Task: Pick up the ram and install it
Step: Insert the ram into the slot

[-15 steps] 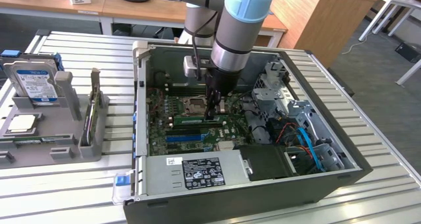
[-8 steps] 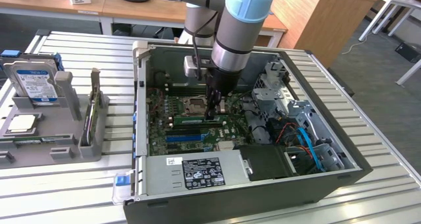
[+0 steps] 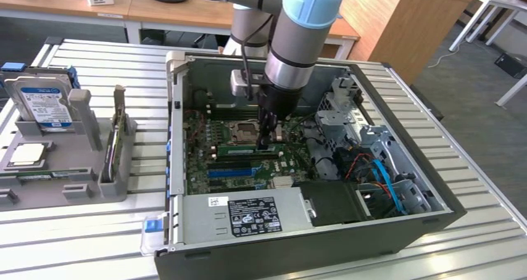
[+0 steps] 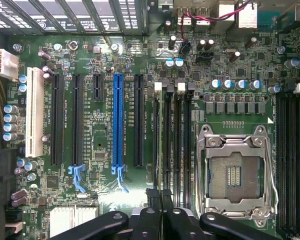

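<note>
While gripper fingers pinch nearly shut on ram, stick runs toward 9 o'clock in exterior view: likely light, stiff, fragile; grip edges, not chips

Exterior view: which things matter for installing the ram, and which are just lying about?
For the job: the ram, the gripper shut beside it, the memory slots, the motherboard.
Lying about: the hard drive, the grey rack, the desks behind.

Tool over motherboard inside computer case
</note>
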`<action>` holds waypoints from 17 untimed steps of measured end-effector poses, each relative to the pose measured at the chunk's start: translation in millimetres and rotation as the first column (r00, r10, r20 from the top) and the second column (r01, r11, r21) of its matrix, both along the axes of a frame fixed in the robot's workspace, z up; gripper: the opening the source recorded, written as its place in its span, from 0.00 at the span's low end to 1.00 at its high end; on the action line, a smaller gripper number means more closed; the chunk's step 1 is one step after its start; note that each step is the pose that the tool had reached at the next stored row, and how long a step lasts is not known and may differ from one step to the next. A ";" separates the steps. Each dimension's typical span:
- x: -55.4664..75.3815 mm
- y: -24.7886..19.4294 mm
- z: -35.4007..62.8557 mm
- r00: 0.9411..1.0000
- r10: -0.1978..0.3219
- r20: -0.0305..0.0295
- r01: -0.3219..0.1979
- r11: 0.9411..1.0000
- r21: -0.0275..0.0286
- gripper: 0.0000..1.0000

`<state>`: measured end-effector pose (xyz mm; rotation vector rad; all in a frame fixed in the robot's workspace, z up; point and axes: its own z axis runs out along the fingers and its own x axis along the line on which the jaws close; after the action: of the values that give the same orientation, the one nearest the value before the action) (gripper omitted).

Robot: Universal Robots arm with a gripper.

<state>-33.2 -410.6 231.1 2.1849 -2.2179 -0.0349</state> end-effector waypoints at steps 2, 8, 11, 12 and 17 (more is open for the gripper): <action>0.2 -0.1 0.7 1.000 0.000 -0.001 0.000 1.000 0.000 0.12; 0.2 -0.7 2.0 1.000 0.000 -0.001 0.000 1.000 0.000 0.12; 0.2 -1.6 2.0 1.000 0.000 -0.001 0.000 1.000 0.000 0.12; 0.2 -1.5 2.0 1.000 0.000 -0.001 0.000 1.000 0.000 0.12; -0.2 -1.5 1.5 1.000 0.000 -0.001 0.000 1.000 0.000 0.12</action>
<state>-33.4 -412.1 232.6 2.1845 -2.2169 -0.0365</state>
